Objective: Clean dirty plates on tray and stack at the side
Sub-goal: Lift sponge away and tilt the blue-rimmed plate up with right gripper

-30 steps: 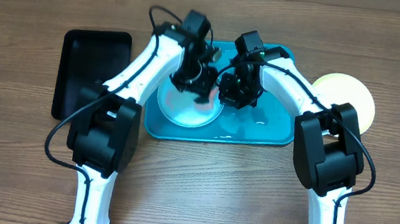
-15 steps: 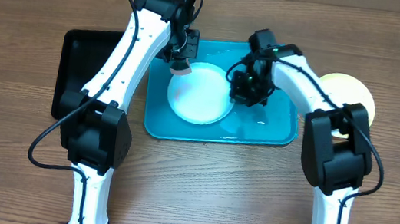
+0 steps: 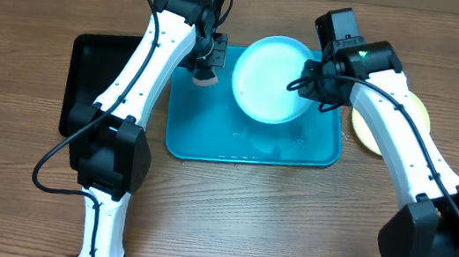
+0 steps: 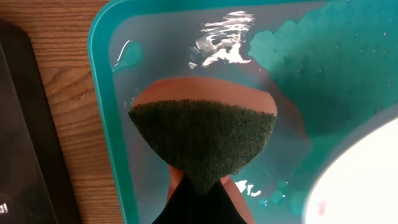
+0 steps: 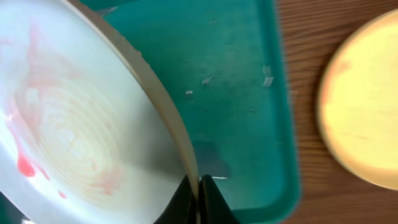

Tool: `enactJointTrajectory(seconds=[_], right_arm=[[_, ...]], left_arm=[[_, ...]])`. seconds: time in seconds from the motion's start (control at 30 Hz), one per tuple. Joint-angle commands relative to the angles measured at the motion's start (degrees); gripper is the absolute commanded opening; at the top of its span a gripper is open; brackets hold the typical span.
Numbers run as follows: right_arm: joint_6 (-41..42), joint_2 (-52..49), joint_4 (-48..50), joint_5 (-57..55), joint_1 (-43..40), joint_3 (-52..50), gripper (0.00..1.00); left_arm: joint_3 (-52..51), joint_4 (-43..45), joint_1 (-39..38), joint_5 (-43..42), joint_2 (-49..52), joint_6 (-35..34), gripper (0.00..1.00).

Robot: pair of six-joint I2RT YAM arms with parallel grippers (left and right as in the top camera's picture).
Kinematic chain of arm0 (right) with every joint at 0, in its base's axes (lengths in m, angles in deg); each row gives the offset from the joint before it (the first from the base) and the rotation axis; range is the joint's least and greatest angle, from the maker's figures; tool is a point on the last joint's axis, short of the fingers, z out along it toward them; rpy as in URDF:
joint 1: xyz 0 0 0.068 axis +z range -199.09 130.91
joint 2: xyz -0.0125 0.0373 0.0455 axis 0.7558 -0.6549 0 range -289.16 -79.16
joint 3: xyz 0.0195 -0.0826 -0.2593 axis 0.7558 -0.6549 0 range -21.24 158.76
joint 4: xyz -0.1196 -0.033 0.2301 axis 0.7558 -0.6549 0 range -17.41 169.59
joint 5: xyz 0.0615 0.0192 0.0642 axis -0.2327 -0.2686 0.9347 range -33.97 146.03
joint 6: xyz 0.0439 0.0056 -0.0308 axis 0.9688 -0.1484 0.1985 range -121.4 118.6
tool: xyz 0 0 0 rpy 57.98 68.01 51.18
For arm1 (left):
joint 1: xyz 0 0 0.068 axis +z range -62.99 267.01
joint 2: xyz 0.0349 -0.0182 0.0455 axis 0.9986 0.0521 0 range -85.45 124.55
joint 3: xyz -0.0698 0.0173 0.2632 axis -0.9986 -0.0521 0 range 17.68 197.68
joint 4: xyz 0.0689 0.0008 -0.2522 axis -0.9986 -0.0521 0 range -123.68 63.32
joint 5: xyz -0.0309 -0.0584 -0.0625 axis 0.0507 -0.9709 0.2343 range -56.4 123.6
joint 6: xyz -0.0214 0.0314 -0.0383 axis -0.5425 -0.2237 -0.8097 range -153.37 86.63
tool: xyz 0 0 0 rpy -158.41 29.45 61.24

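**Two reaches, two closed grips**

The left arm (image 3: 145,64) stretches toward the upper centre. Its left gripper (image 3: 207,65) points down, clamped on a scouring sponge (image 4: 202,140). The right arm (image 3: 394,128) bends in from lower right, and the right gripper (image 5: 199,186) pinches the rim of a white plate (image 3: 272,76).

I see a sponge (image 4: 202,134), its dark green scouring face over an orange body, pinched at the tips of the left fingers (image 4: 189,208) and fanning out ahead of them. A black tray (image 3: 104,85) lies flat on the wooden desk (image 3: 7,197), off to the left of those fingers.
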Motion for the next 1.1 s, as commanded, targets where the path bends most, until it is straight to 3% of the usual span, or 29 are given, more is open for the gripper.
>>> enactJointTrajectory(seconds=[0.0, 0.13, 0.27, 0.47, 0.7, 1.07], right_arm=[[2.9, 2.5, -1.4, -10.8, 2.0, 0.4, 0.04], [7.2, 4.0, -4.5, -22.9, 5.9, 0.4, 0.04], [16.7, 4.3, -10.2, -41.8, 11.8, 0.4, 0.04], [28.4, 4.3, -16.8, -57.8, 18.9, 0.4, 0.04], [38.3, 4.3, -24.5, -68.8, 24.3, 0.4, 0.04], [45.8, 4.3, -31.2, -74.9, 28.0, 0.4, 0.04]], left_arm=[[0.0, 0.2, 0.0, 0.8, -0.3, -0.8, 0.04], [0.0, 0.6, 0.0, 0.7, -0.3, -0.8, 0.04], [0.0, 0.6, 0.0, 0.8, -0.3, -1.9, 0.04], [0.0, 0.6, 0.0, 0.8, -0.3, -1.9, 0.04], [0.0, 0.6, 0.0, 0.8, -0.3, -1.9, 0.04], [0.0, 0.6, 0.0, 0.8, -0.3, -1.9, 0.04]])
